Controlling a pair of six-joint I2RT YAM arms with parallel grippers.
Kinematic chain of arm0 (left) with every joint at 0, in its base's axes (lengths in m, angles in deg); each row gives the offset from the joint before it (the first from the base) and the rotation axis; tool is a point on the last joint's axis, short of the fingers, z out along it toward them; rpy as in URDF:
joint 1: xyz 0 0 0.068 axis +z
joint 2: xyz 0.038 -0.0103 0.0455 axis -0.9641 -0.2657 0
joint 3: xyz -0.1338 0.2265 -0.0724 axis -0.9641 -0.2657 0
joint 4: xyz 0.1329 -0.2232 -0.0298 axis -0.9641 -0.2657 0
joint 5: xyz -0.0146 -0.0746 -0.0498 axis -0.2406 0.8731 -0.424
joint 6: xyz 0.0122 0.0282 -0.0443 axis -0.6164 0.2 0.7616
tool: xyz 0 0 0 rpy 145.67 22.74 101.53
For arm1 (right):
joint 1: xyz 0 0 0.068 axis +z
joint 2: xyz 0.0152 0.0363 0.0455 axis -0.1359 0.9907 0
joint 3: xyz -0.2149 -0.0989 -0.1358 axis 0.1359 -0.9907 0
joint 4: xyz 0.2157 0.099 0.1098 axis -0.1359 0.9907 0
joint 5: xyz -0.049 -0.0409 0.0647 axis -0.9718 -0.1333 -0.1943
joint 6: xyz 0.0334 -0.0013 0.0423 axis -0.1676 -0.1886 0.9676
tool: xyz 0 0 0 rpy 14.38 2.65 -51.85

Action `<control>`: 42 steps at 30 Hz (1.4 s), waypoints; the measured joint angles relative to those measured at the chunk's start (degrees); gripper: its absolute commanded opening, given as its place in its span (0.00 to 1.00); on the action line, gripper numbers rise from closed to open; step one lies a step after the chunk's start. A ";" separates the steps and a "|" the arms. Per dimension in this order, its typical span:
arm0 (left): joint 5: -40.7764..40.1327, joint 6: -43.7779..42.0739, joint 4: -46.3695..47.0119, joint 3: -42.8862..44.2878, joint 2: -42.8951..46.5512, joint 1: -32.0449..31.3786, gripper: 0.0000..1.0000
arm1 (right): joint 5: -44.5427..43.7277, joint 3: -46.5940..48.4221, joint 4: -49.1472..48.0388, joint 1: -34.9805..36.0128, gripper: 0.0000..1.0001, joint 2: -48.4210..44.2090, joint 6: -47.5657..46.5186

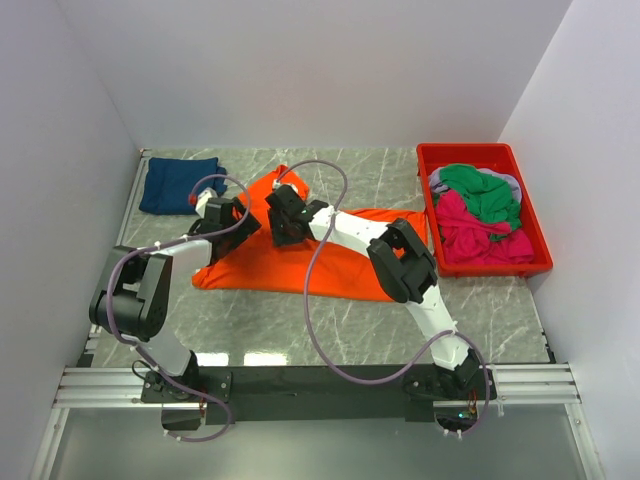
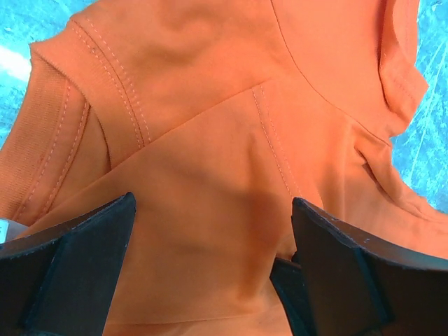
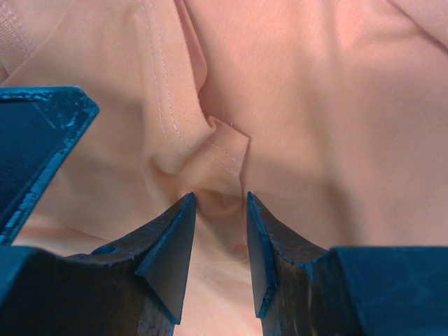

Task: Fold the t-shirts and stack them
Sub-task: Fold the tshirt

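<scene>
An orange t-shirt lies spread and rumpled on the middle of the table. Both grippers are down on its back left part, close together. My left gripper stands wide open over the cloth, near a sleeve seam, with nothing pinched. My right gripper has its jaws partly apart, and a raised fold of the orange cloth by a hem corner lies between the tips. In the top view the right gripper sits just right of the left one. A folded navy t-shirt rests at the back left.
A red bin stands at the right edge and holds a green shirt, a pink shirt and a bit of grey cloth. White walls close the table on three sides. Cables loop above both arms.
</scene>
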 measured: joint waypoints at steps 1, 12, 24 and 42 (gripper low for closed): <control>0.04 0.00 0.15 0.00 0.00 0.11 0.99 | 0.00 0.00 -0.09 -0.04 0.42 0.02 0.17; 1.55 0.02 1.66 -0.85 0.00 1.49 0.99 | 0.00 2.78 -1.20 -0.98 0.29 2.58 1.05; 3.10 0.00 2.71 -1.20 -0.17 2.62 0.99 | -0.33 3.15 -1.36 -1.09 0.00 3.02 2.12; 6.12 0.07 5.75 -2.12 -0.70 5.44 0.99 | -4.57 -2.67 -3.76 -1.64 0.00 -0.70 2.56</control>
